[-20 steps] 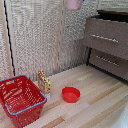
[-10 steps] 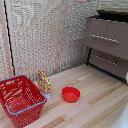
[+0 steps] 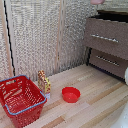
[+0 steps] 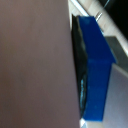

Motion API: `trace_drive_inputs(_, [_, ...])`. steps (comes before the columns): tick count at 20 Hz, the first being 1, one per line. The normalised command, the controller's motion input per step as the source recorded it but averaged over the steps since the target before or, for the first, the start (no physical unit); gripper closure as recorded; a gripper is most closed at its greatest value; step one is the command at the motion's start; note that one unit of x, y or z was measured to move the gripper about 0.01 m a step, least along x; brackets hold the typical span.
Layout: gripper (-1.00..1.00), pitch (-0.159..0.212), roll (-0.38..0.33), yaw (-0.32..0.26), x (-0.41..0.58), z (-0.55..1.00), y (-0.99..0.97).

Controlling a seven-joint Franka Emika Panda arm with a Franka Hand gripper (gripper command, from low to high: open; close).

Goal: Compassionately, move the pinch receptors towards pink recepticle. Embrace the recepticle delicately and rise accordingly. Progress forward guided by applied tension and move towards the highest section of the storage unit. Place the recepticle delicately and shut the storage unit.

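The pink recepticle [image 3: 97, 1] shows only as a pale pink sliver at the top edge of the exterior view, high above the floor and above the left end of the storage unit [image 3: 120, 50]. In the wrist view its pink wall [image 4: 30, 60] fills most of the picture. My gripper [image 4: 62, 70] is shut on it, with one blue fingertip [image 4: 97, 70] pressed against its side and the other finger hidden behind it. The highest section [image 3: 107, 36] has a silver bar handle, and a dark gap shows above its front, so it looks pulled out.
A big red basket [image 3: 20, 100] stands on the wooden floor at the exterior view's left. A small patterned box [image 3: 44, 82] is beside it, and a flat red bowl [image 3: 71, 94] lies toward the middle. A lower drawer [image 3: 107, 62] sits under the top one. A white arm part [image 3: 125, 75] shows at the right edge.
The pink cup at the top edge has moved toward the exterior view's right, closer to the chest. Nothing on the floor has moved.
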Motion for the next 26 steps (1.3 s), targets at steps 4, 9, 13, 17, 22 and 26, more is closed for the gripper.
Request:
trace_drive_inputs(4, [1.0, 0.117, 0.039, 0.0, -0.162, 0.16, -0.96])
trace_drive_inputs(9, [1.0, 0.13, 0.002, 0.003, 0.0, -0.26, -0.57])
trace_drive_inputs(13, [1.0, 0.039, -0.01, 0.025, 0.018, -0.26, -0.28])
trace_drive_inputs(17, [-1.0, 0.052, -0.069, 0.047, 0.05, -0.2, 0.06])
trace_drive_inputs(22, [-1.0, 0.051, -0.049, 0.01, 0.023, -0.06, 0.21])
trace_drive_inputs(26, [-1.0, 0.011, -0.075, 0.139, 0.102, 0.02, 0.27])
